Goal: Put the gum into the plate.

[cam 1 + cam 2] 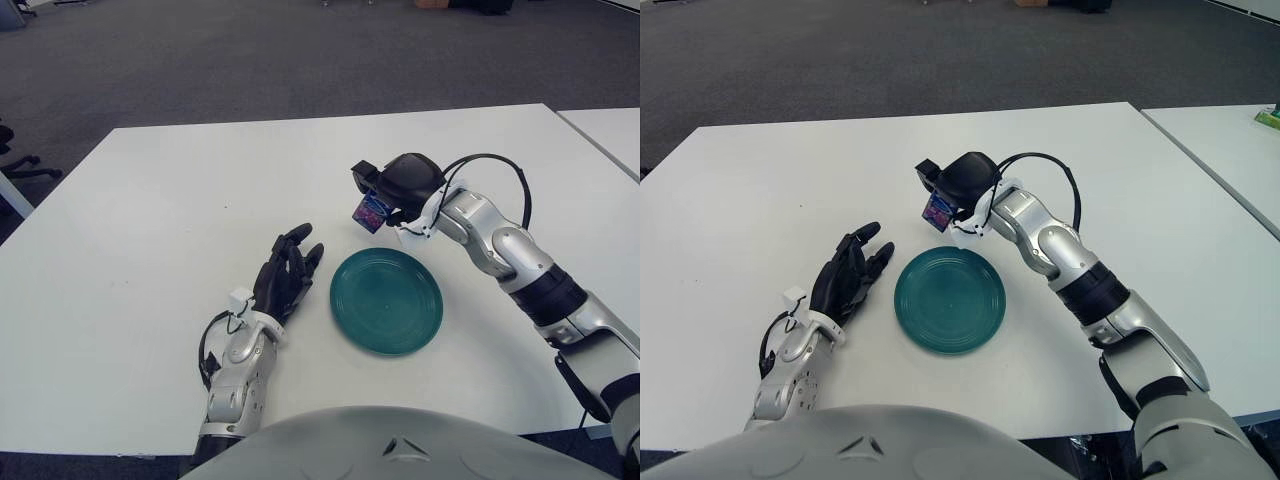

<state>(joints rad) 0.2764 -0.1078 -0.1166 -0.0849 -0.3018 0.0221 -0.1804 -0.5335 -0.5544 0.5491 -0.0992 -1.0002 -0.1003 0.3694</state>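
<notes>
Right robot hand [385,190] pinches the gum [371,211] above the table just beyond the plate [386,300]; left robot hand [283,279] lies spread

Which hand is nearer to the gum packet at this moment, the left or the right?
Right. The right hand grips the gum packet above the table, just beyond the green plate. The left hand shows left of the plate, fingers open.

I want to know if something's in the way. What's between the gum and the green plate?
Nothing: in both eye views only bare white table shows between the gum, held by the right hand, and the plate.
</notes>
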